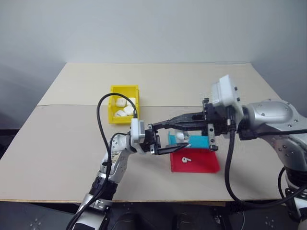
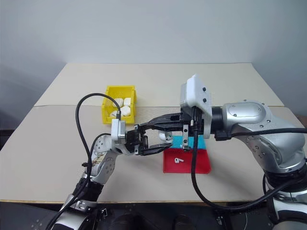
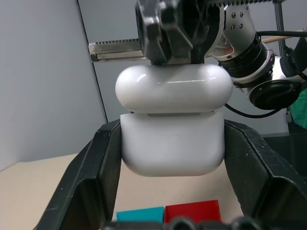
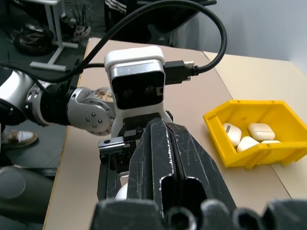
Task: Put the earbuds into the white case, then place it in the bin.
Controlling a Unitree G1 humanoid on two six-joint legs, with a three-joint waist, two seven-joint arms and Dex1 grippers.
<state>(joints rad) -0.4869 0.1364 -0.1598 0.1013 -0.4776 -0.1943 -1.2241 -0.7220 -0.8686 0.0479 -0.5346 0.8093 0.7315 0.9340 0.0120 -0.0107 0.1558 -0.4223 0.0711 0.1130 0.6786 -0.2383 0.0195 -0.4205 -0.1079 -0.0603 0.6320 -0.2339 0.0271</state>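
My left gripper [image 3: 172,130] is shut on the white case [image 3: 172,143], one black finger [image 3: 86,182] on each side. The case's lid is open, tipped back. In the head views the case [image 1: 181,136] hangs above the trays. My right gripper [image 1: 156,126] reaches in from the right with its fingers shut together, lying just over the lid; whether it touches the lid I cannot tell. One earbud [image 1: 186,159] lies on the red tray [image 1: 206,164]. The yellow bin [image 1: 113,103] stands behind and to the left.
A teal tray [image 1: 199,142] lies directly behind the red one, under my right arm. The bin [image 4: 237,115] holds several white cases. A black cable [image 1: 99,122] loops up from my left wrist. The table's front edge is close below the trays.
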